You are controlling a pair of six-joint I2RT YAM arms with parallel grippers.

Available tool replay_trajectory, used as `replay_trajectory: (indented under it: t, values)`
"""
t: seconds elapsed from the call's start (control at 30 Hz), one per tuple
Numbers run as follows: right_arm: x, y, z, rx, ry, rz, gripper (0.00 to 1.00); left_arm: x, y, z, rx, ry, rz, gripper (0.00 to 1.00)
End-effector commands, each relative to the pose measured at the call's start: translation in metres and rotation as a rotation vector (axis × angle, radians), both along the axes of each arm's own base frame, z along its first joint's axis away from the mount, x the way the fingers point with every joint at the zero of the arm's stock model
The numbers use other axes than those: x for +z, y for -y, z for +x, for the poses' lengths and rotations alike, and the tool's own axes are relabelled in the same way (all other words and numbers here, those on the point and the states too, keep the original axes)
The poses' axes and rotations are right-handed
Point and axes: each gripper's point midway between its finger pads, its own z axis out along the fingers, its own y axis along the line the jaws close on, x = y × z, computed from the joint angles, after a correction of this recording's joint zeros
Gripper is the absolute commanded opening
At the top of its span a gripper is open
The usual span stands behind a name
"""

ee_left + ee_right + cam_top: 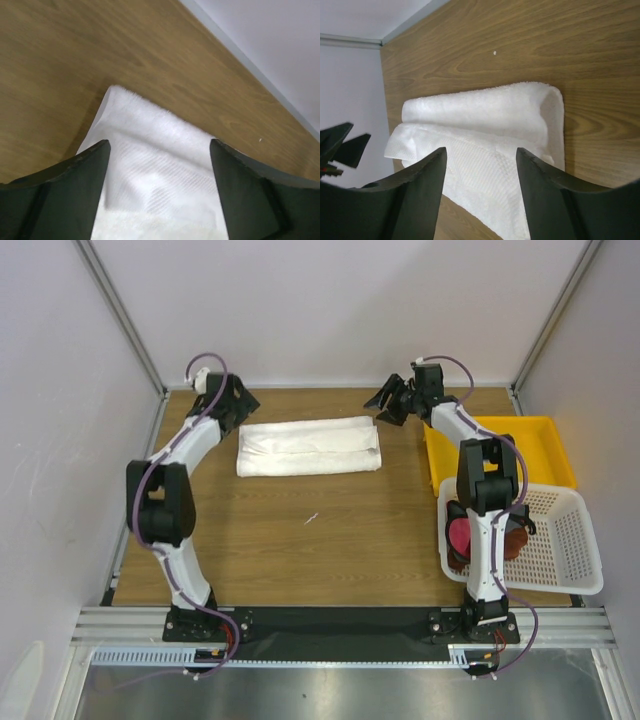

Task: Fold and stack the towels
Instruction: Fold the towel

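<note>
**A robot lab test cell**

The left arm (170, 502) and the right arm (486, 490) are bolted to a metal rail (340, 622) at the near edge of a wood-grain table (330, 550). Plain white panels (330, 300) close the table in on three sides, held by bare aluminium posts (120, 310). Purple cables (206, 354) run along the arms, and a slotted cable duct (150, 655) lies in front of the rail. The goods look like staged props: a folded towel (310, 447), a basket (588, 540) with a few things in it and a tray (542, 448).
</note>
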Motion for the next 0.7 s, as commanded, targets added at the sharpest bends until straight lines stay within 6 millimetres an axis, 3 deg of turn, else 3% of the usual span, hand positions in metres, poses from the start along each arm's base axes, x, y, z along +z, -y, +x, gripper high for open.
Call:
replay_trajectory:
  t: [0.0,0.03,0.07,0.1,0.17,0.2,0.27,0.33,0.53,0.67]
  values:
    - [0.055,0.010,-0.003,-0.044,0.105,-0.045,0.65,0.041,-0.002,-0.048,0.020,0.068,-0.041,0.90]
    - [0.058,0.010,-0.006,-0.053,0.107,-0.041,0.68,0.046,0.004,-0.052,0.044,0.119,-0.099,0.92]
    - [0.050,0.009,-0.013,-0.059,0.088,-0.040,0.69,0.025,0.012,-0.073,0.046,0.088,-0.116,0.94]
    - [0.065,0.005,-0.019,-0.058,0.111,-0.030,0.71,0.038,0.016,-0.082,0.048,0.130,-0.140,1.00]
    - [0.067,-0.004,-0.027,-0.055,0.123,-0.022,0.73,0.035,0.034,-0.095,0.045,0.134,-0.183,1.00]
    - [0.058,-0.014,-0.038,-0.039,0.105,-0.030,0.74,0.036,0.040,-0.098,0.043,0.138,-0.197,1.00]
    - [0.065,-0.022,-0.046,-0.031,0.140,-0.042,0.74,0.040,0.060,-0.106,0.029,0.162,-0.248,1.00]
    - [0.054,-0.034,-0.059,-0.006,0.137,-0.062,0.74,0.047,0.076,-0.105,0.019,0.207,-0.309,1.00]
    - [0.020,-0.038,-0.069,0.019,0.089,-0.068,0.75,0.023,0.129,-0.096,-0.037,0.166,-0.416,1.00]
    - [0.018,-0.033,-0.072,0.014,0.086,-0.070,0.75,-0.002,0.152,-0.091,-0.023,0.124,-0.473,1.00]
